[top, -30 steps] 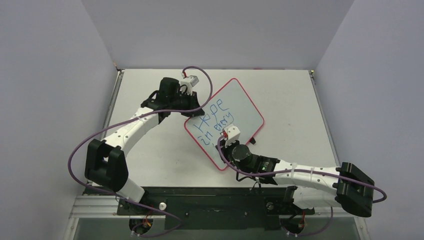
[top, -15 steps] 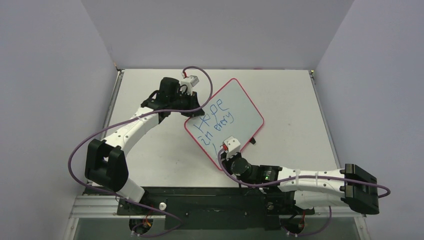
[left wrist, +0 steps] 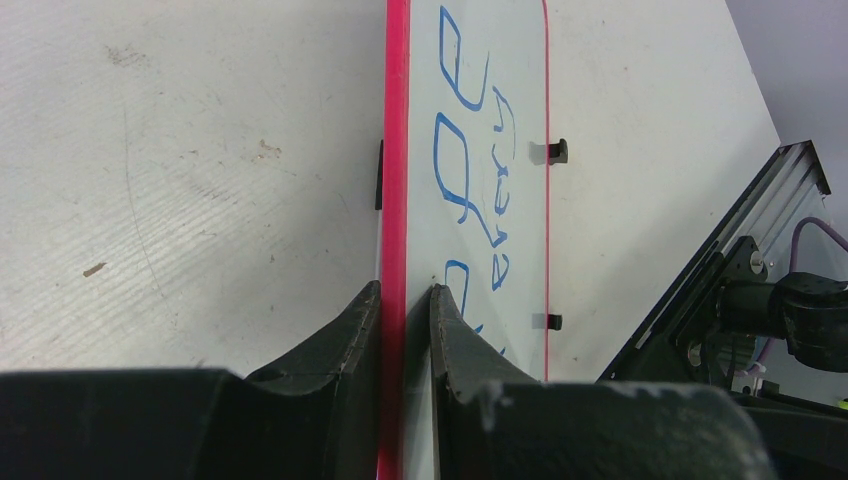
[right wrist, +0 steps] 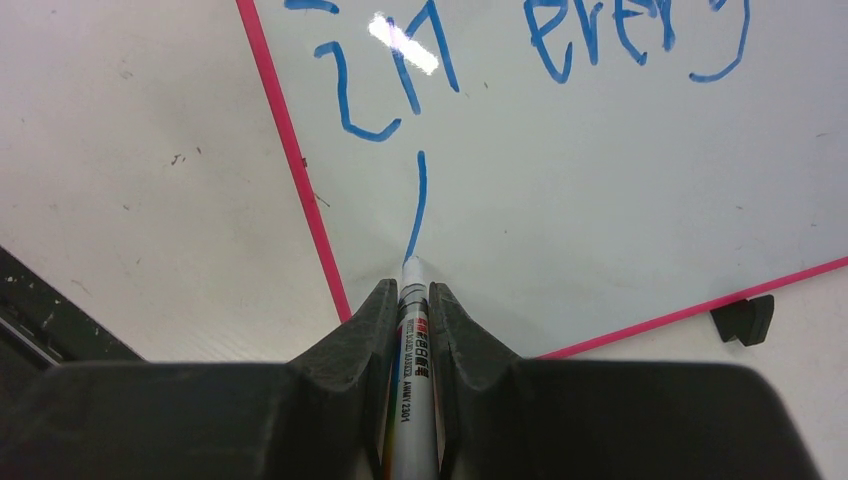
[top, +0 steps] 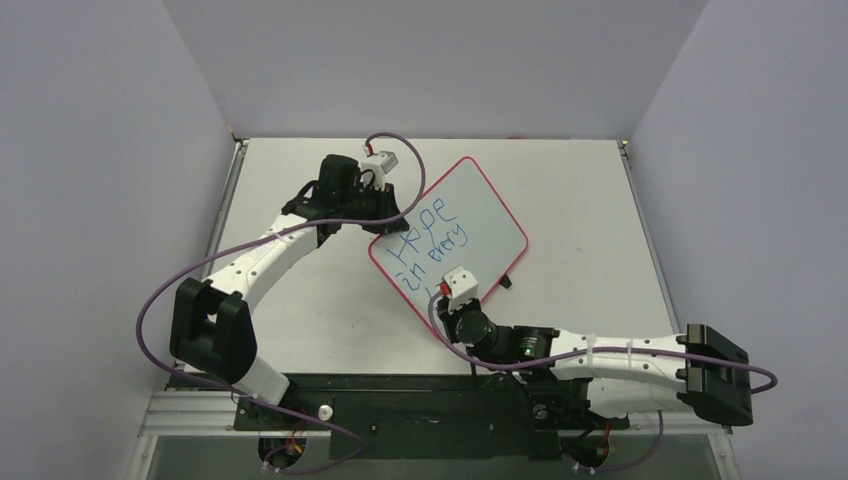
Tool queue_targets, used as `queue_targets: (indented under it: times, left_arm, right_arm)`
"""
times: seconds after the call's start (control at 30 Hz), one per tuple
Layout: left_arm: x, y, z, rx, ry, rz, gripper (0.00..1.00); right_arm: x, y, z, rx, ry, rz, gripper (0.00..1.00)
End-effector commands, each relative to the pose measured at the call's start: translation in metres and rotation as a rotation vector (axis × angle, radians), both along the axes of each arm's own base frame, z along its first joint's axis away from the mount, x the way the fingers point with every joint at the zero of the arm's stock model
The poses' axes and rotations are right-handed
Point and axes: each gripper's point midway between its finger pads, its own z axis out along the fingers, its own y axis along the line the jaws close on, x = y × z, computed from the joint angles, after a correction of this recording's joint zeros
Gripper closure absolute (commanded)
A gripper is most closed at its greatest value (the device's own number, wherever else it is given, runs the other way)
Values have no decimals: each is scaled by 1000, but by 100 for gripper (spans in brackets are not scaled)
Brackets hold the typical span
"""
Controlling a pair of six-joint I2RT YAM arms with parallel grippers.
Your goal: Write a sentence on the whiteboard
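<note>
The whiteboard [top: 470, 215], white with a red-pink rim, lies turned like a diamond on the table. The sentence [top: 432, 240] in blue reads "Hope", then "in every". A single blue downstroke [right wrist: 419, 205] starts a third line. My left gripper [left wrist: 405, 300] is shut on the whiteboard's left rim [left wrist: 394, 180]. My right gripper [right wrist: 411, 300] is shut on a white marker [right wrist: 409, 400]. The marker tip touches the board at the stroke's lower end, near the board's bottom corner. In the top view my right gripper [top: 447, 297] is hidden under the wrist.
Two small black clips [left wrist: 558, 151] sit on the board's lower right edge; one shows in the right wrist view [right wrist: 745, 318]. The black rail [top: 400, 395] runs along the table's near edge. Grey walls close in left, right and back.
My right gripper has moved down from the second line to the board's lower corner, drawing one blue downstroke. The left arm and the board have not moved.
</note>
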Motion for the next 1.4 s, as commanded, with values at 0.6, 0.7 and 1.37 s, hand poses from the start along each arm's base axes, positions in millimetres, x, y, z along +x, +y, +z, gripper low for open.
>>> queue_targets:
  times: [0.6, 0.7, 1.37]
  left_arm:
    - [6, 25, -21, 164, -20, 44, 100]
    - [6, 25, -22, 166, -19, 44, 100]
    - [5, 25, -22, 164, -19, 41, 100]
  right_arm:
    - [25, 17, 23, 21, -68, -57, 100]
    - [30, 10, 19, 9, -66, -88, 100]
    - [9, -15, -15, -32, 35, -95, 100]
